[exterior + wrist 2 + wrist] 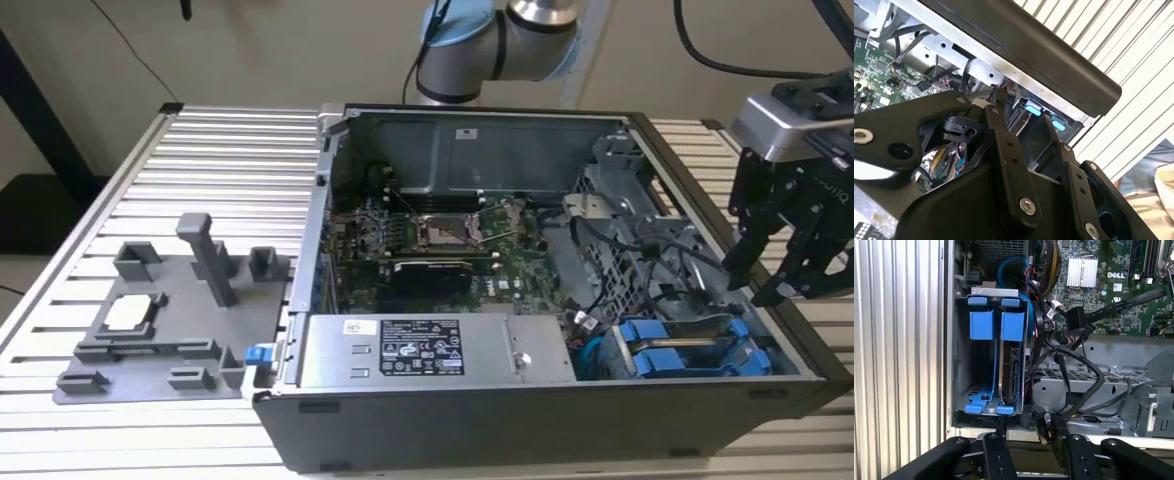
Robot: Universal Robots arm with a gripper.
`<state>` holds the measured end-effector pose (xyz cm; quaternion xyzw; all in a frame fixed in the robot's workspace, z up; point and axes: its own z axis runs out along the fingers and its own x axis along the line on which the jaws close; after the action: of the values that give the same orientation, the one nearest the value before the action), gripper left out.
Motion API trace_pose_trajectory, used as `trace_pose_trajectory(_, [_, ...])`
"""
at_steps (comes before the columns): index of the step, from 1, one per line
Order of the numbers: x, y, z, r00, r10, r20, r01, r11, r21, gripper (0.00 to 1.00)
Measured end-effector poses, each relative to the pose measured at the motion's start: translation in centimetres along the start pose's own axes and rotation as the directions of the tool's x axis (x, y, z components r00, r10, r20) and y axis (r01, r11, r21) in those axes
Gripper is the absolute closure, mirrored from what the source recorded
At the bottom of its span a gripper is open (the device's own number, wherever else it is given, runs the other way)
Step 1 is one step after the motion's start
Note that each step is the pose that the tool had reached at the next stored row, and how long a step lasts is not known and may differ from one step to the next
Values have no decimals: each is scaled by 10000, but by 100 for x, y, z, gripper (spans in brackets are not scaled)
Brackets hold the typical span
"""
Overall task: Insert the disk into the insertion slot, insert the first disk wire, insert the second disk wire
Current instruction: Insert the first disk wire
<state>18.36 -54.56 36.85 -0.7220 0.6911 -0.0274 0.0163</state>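
First wrist view shows disk (1013, 371) seated in insertion slot (960, 355).

In the exterior view, the open-fingered gripper (754, 290) is hanging in free air over the rim of the case (534, 430) at 3 o'clock. Black cables (663, 268) are crossing the bay just inside that rim, crowding the blue carriers (681, 352) at 4 o'clock. The power-supply box (407, 350) is blocking 7 o'clock. The table (200, 150) is lying free at 10 o'clock.

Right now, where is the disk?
The disk stands on edge in the insertion slot in the first wrist view, between another blue carrier and loose black cables, at the case's corner on the exterior view's right.
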Motion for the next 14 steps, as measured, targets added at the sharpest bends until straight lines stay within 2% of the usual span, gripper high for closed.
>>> trace_pose_trajectory(5, [0, -1, 0, 10000, -2, 1, 2, 10000, 0, 55])
trace_pose_trajectory(7, [-1, -2, 1, 10000, -1, 1, 1, 10000, 0, 68])
trace_pose_trajectory(8, [-1, -2, 0, 10000, -1, 1, 1, 10000, 0, 68])
trace_pose_trajectory(10, [-1, -2, 0, 10000, -2, -1, 2, 10000, 0, 80])
trace_pose_trajectory(14, [0, -3, 1, 10000, -1, 1, 1, 10000, 0, 81])
